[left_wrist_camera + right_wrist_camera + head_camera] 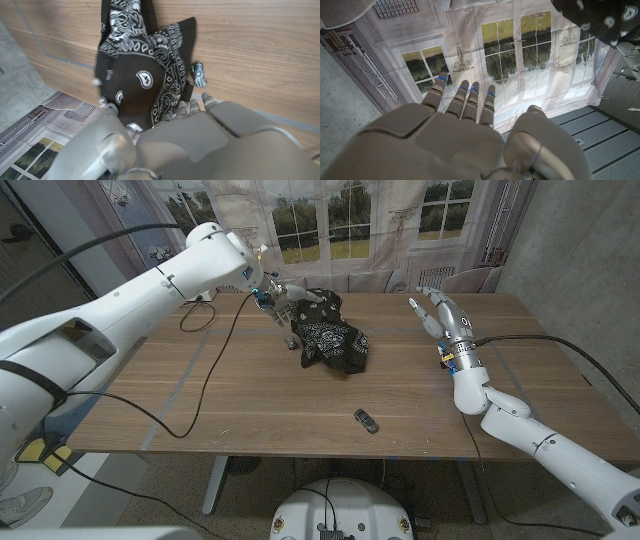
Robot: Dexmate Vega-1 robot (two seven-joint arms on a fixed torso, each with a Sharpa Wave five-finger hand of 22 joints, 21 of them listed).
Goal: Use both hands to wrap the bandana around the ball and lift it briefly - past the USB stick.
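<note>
Item 1, left robot hand (pixel 283 302): at 11 o'clock on the tabletop (pixel 200 395), open above the bandana (pixel 330 340). We judge it should grasp one end and keep it taut and raised while the other side is gathered.

Item 2, bandana: bundled at 12 o'clock; we cannot see the ball beneath it. The left wrist view shows the cloth beneath the open fingers (pixel 187 107).

Item 3, USB stick (pixel 366 420): at 6 o'clock of the bundle, apart from it.

Item 4, right robot hand (pixel 440 315): at 2 o'clock, released, fingers spread, clear of the cloth. We judge it must take the far side before any lift.

Left hand (pixel 285 302) open, right hand (pixel 437 313) spread.
</note>
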